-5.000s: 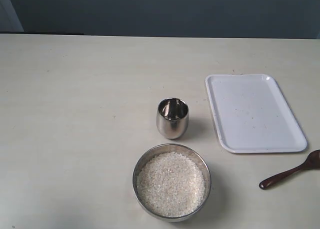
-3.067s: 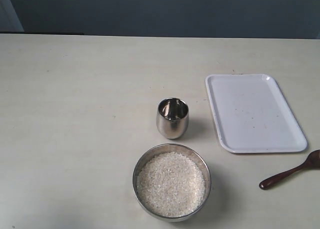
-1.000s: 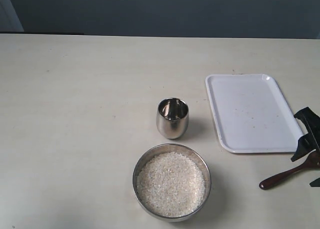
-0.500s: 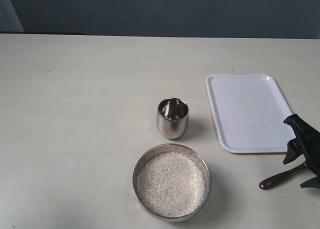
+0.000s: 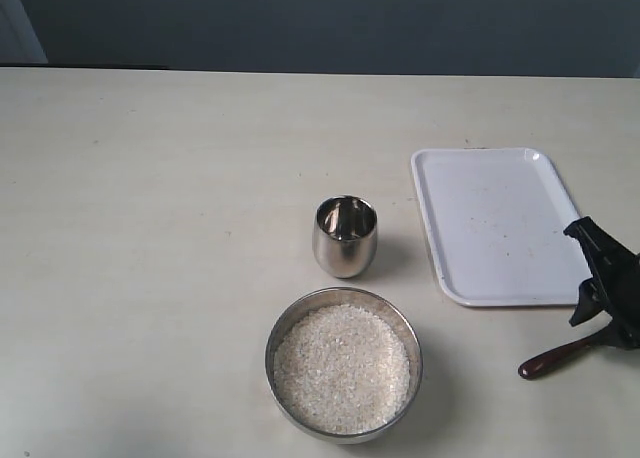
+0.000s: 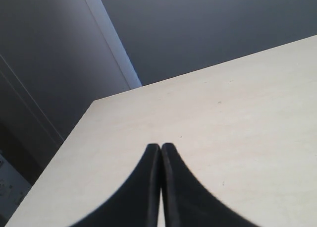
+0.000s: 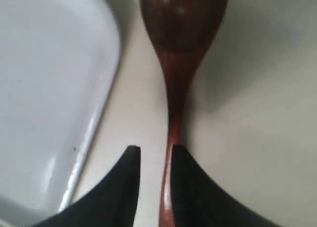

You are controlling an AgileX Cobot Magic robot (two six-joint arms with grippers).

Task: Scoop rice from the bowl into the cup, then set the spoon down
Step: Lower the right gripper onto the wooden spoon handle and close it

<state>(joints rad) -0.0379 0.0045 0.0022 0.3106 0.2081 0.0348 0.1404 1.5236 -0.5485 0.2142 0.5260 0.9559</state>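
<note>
The steel bowl, full of white rice, sits near the table's front edge, and the small steel cup stands upright just behind it. Far right, the red-brown wooden spoon lies on the table. My right gripper is down over the spoon and hides its head. In the right wrist view the spoon's slim handle runs between the right gripper's fingers. One finger touches the handle and the other stands a little off it. The left gripper is shut on nothing, over bare table.
A white rectangular tray lies at the right, behind the spoon and close beside my right gripper; its rim shows in the right wrist view. The left arm is outside the exterior view.
My right gripper came in from the right edge and dropped over the spoon. Its fingers have opened part way. Bowl, cup and tray have not moved.
</note>
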